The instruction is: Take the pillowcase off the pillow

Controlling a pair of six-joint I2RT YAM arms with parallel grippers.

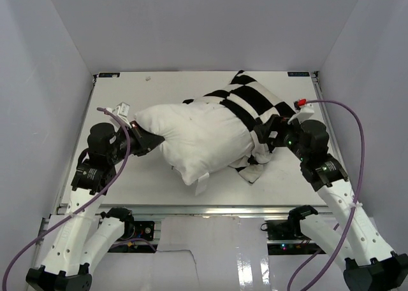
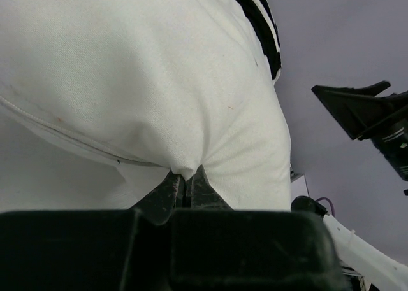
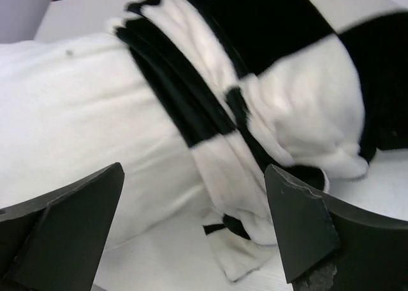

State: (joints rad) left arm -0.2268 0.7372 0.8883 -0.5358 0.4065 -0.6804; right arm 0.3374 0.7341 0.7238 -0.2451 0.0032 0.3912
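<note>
the pillow (image 1: 191,135) lies across the middle of the table (image 1: 159,87), plump and plain white, and most of it is bare. the pillowcase (image 1: 255,103) is bunched in black and white folds around the pillow's right end only, with a loose flap trailing off the pillow's near right corner. as a container, the case holds just that one end of the cushion; the rest is out.

the left gripper (image 2: 185,184) is at the pillow's left corner, its fingers pinched tight together on a nub of the white fabric. the right gripper (image 3: 191,176) is at the pillow's right end, right at the gathered case, jaws spread wide with its cloth between them.

both things look light and soft, i'd say. the pillow will squash and spring back, so the corner pinch is a fair anchor but could slip off if tugged hard. the case is limp cloth that will stretch and bunch rather than slide as one piece. the thick gathered band where it meets the white cushion looks the best place to bite, taking cloth only and not the cushion under it.
</note>
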